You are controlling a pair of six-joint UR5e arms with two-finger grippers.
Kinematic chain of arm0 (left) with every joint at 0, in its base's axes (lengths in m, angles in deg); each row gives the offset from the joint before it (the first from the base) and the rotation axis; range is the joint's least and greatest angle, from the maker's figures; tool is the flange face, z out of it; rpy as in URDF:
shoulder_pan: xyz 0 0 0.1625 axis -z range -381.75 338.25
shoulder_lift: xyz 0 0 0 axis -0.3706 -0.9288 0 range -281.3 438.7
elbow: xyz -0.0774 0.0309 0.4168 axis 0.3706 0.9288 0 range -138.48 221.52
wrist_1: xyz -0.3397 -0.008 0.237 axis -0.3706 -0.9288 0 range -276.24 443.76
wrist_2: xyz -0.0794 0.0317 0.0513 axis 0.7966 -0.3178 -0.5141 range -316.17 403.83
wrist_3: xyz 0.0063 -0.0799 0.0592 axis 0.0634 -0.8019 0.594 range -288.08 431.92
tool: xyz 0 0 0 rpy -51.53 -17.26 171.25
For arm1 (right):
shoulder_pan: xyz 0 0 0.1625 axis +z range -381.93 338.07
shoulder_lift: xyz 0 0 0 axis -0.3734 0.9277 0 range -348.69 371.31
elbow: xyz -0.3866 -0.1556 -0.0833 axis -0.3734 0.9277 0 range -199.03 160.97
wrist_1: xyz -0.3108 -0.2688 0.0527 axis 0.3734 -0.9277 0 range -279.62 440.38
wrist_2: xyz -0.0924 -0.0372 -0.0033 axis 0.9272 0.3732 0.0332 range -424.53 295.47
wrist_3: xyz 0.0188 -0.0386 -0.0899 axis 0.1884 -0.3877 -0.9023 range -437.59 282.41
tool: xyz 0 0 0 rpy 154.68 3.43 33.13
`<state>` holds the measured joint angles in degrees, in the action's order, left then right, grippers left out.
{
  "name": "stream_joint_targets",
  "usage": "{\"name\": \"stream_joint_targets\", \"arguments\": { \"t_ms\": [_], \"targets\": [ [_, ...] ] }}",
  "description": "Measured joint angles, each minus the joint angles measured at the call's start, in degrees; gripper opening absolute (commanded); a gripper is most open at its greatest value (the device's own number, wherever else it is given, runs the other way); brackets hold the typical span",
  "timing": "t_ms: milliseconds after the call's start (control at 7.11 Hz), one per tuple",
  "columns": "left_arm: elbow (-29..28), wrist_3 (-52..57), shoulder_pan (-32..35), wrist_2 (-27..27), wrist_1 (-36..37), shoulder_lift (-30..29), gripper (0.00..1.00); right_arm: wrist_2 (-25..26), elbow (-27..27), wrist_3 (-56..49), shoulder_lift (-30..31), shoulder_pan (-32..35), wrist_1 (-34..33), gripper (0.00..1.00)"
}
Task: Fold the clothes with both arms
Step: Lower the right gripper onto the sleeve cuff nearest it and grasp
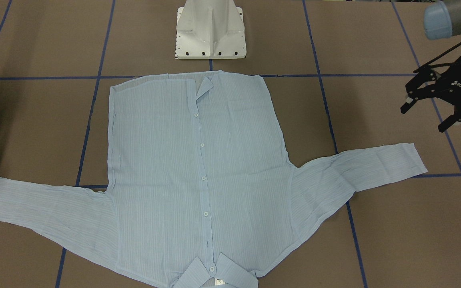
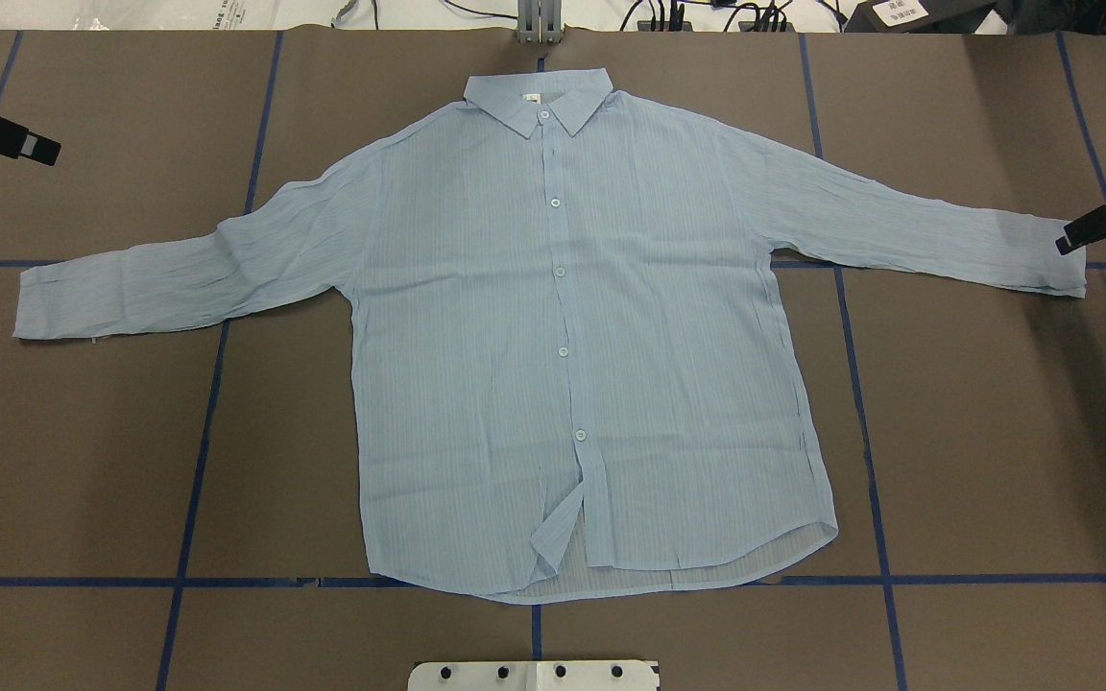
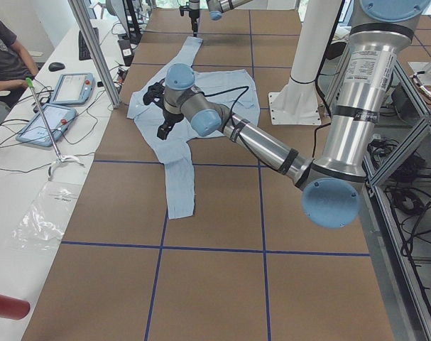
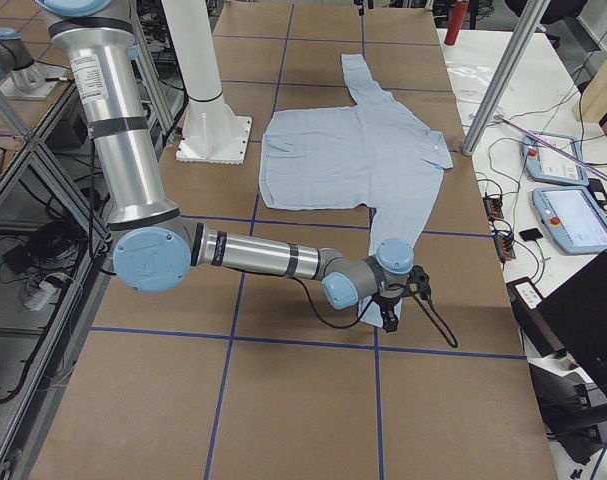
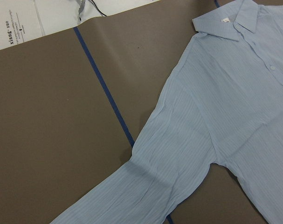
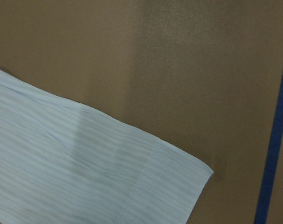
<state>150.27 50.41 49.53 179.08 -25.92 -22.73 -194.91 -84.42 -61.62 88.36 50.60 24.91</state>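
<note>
Shirt (image 2: 572,336) flat and buttoned, front up on the brown table (image 2: 83,461), sleeves spread wide (collar away from the robot). Right gripper (image 2: 1097,182) above one cuff, jaws parted. Left gripper (image 1: 423,118) near the other cuff, likewise spread, holding nothing.

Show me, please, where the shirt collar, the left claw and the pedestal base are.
shirt collar (image 2: 577,104), overhead exterior view, on one collar flap
left claw (image 1: 423,118), exterior front-facing view, midway between its open fingertips
pedestal base (image 1: 210,36), exterior front-facing view, on its white body
</note>
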Motion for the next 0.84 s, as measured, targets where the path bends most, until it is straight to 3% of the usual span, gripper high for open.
{"name": "stream_joint_targets", "arguments": {
  "t_ms": [281, 703, 843],
  "targets": [
    [-0.05, 0.06, 0.0, 0.1, 0.0, -0.22, 1.0, -0.11, 0.46, 0.11, 0.53, -0.46, 0.01, 0.73],
    [-0.11, 0.09, 0.0, 0.25, 0.21, -0.71, 1.0, -0.06, 0.65, 0.03, 1.72, -1.24, 0.03, 0.68],
    [-0.1, 0.13, 0.0, 0.27, 0.24, -0.76, 1.0, 0.0, 0.78, 0.02, 1.82, -2.22, 0.03, 0.62]
  ]
}}
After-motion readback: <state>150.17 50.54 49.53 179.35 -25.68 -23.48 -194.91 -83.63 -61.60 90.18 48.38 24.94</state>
